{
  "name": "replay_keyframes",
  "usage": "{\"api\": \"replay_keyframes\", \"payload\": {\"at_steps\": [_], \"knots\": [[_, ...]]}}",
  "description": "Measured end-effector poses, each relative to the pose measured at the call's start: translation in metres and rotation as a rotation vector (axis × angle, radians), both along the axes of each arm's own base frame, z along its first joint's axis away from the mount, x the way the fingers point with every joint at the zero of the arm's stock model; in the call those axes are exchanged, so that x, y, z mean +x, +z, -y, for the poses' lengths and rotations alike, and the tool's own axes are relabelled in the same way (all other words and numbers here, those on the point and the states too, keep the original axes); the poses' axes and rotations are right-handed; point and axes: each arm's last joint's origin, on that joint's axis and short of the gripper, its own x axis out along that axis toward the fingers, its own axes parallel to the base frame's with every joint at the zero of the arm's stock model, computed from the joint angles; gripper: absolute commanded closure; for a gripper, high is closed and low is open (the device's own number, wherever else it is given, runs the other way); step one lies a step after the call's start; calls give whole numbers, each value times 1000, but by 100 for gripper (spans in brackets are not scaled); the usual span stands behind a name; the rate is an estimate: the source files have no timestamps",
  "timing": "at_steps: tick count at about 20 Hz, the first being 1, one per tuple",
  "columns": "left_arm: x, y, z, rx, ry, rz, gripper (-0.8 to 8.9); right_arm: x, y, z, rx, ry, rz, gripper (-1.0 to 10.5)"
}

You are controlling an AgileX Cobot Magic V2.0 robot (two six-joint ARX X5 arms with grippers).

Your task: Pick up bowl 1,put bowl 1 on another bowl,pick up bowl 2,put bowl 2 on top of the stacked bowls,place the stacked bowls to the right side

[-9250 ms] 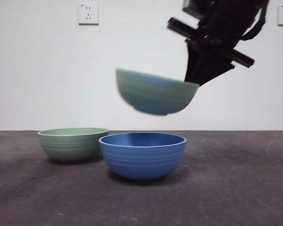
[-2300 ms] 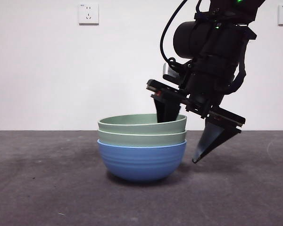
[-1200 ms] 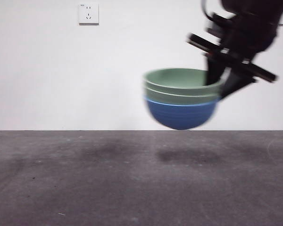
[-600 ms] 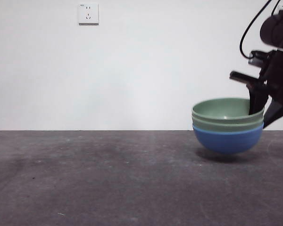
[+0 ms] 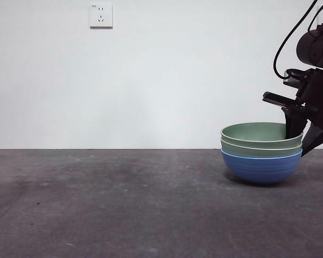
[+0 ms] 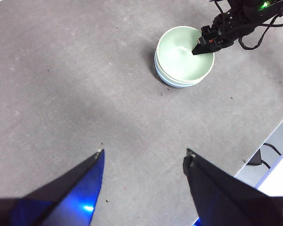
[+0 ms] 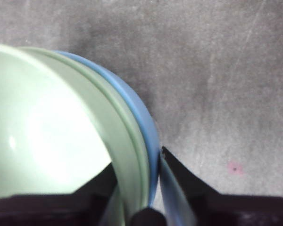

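Note:
The stacked bowls (image 5: 261, 161) stand on the dark table at the right of the front view. Two pale green ridged bowls (image 5: 261, 134) are nested in the blue bowl (image 5: 261, 169), their rims showing as layers. My right gripper (image 5: 300, 138) is opening at the stack's right rim, one jaw inside the top green bowl and one outside the blue wall. The right wrist view shows the same: the stack (image 7: 75, 132) and the right gripper (image 7: 139, 162). My left gripper (image 6: 144, 153) hangs open and empty high over the table, far from the stack (image 6: 184, 59).
A white wall with a socket (image 5: 100, 15) rises behind the table. In the left wrist view the table's edge (image 6: 273, 136) runs across the lower right corner, with a cable (image 6: 266, 150) on the floor past it.
My right gripper has carried the stack from mid-air at the centre to the right and brought it down. Half a second ago it hung just above the table; now it rests there.

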Motion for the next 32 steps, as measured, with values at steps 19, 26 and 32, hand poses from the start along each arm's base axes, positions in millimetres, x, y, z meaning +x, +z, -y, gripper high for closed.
{"api": "replay_keyframes", "payload": {"at_steps": [19, 26, 32], "knots": [[0, 0, 0, 0, 0, 1, 528, -56, 89, 9, -27, -7, 165, 711], [0, 0, 0, 9, -12, 8, 531, -149, 141, -5, -31, 146, 148, 727], [0, 0, 0, 16, -21, 14, 822, -175, 149, -9, -58, 229, 146, 955]]}}
